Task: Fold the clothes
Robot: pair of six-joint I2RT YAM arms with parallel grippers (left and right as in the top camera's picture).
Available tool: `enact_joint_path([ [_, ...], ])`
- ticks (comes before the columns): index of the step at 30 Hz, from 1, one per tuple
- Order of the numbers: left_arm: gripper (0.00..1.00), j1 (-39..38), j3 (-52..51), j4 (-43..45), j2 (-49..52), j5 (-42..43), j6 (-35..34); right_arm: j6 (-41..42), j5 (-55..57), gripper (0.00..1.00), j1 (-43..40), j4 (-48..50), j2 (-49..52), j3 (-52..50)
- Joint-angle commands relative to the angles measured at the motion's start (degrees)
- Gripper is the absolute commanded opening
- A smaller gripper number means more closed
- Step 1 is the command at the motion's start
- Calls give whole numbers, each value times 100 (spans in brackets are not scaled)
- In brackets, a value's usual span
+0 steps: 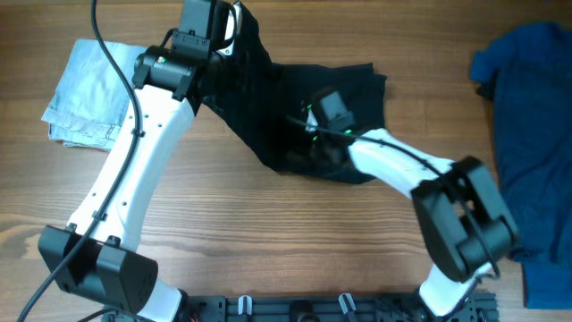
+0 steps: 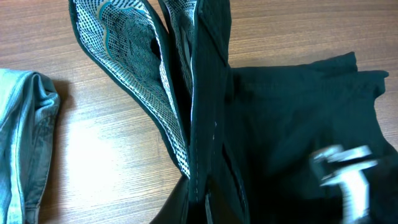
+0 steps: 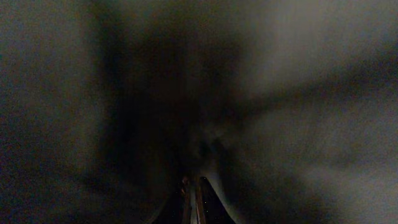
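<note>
The black shorts (image 1: 353, 85) lie spread over the middle of the table, with one end pulled up toward the far edge. My left gripper (image 1: 234, 20) is shut on that raised end, the waistband. In the left wrist view the shorts (image 2: 286, 106) hang from my left gripper (image 2: 205, 213), and the checked lining of the waistband (image 2: 134, 56) shows. My right gripper (image 1: 308, 139) is down in the middle of the shorts. Its own view is filled with dark cloth (image 3: 280, 93), and my right gripper (image 3: 193, 194) is shut with cloth around its tips.
A folded pale blue denim piece (image 1: 89, 94) lies at the left, also seen as the denim piece (image 2: 22, 143) in the left wrist view. A royal-blue garment (image 1: 532, 116) is heaped at the right edge. Bare wooden table (image 1: 268, 233) lies in front.
</note>
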Motion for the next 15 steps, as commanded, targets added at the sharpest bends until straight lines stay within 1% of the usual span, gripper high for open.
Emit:
enact_joint_path([
  [1,6,0,153,57,-127,-37,111,-466,-83,4,-396,551,-562,177],
  [2,6,0,153,57,-127,-37,111,-472,-81,4,-479,828,-535,173],
  [8,6,0,153,55,-127,-35,111,-455,-83,4,-404,1617,-83,173],
  [15,6,0,153,57,-127,-37,111,-129,-57,4,-33,2404,1080,173],
])
